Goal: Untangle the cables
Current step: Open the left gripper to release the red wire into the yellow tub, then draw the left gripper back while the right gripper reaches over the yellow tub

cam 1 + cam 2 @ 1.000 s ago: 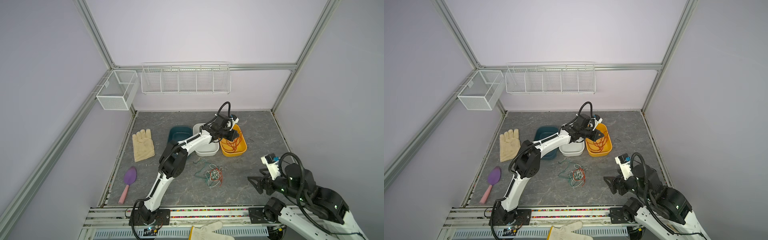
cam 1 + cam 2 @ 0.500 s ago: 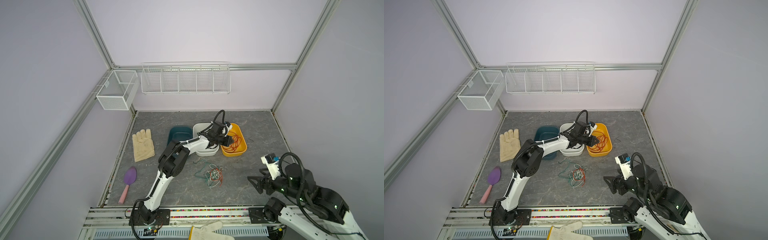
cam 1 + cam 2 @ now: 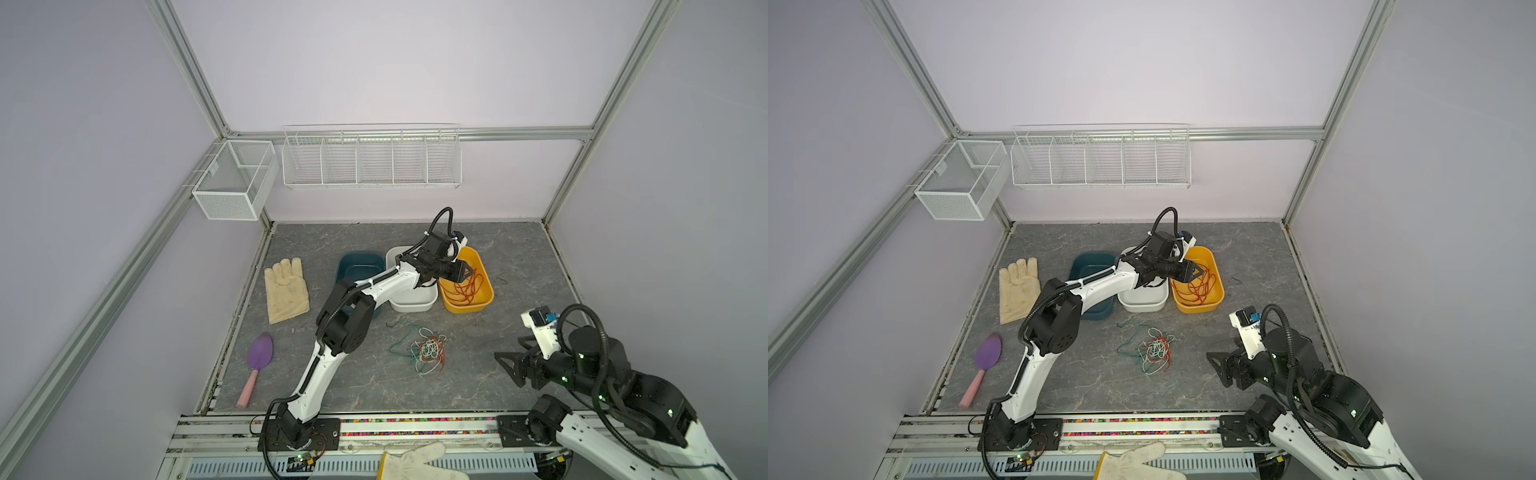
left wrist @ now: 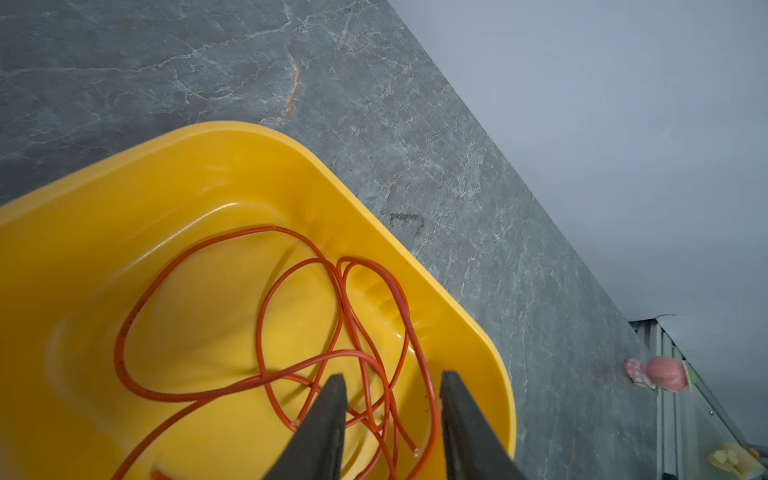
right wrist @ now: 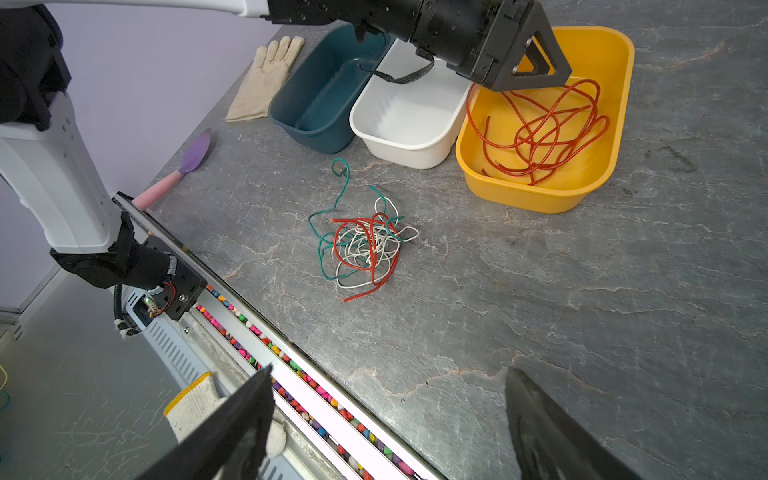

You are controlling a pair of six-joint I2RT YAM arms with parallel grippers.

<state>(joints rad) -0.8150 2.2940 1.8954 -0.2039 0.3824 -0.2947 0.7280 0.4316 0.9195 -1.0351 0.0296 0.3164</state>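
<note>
Left gripper [image 4: 392, 376] jaws have parted since a second ago, when they were shut. Red cable [image 5: 538, 135] now lies loose in yellow bin [image 4: 166, 178], and nothing grips it. Fingers [image 4: 328, 415] hang just above the coils. In the left wrist view several loops run beneath and between them, and one cut end sits just beside a finger. Right gripper [image 5: 388, 370] is spread wide and empty, well apart from tangle [image 5: 365, 245] on table [image 5: 540, 311].

Risks:
- Drawing the left arm away could hook a loop on a finger and drag the cable back over the rim.
- The coils look springy and may ride up the bin wall unaided.
- The tangle holds red, green and white strands knotted together, so a pull on one strand likely hauls the whole clump rather than freeing it.
</note>
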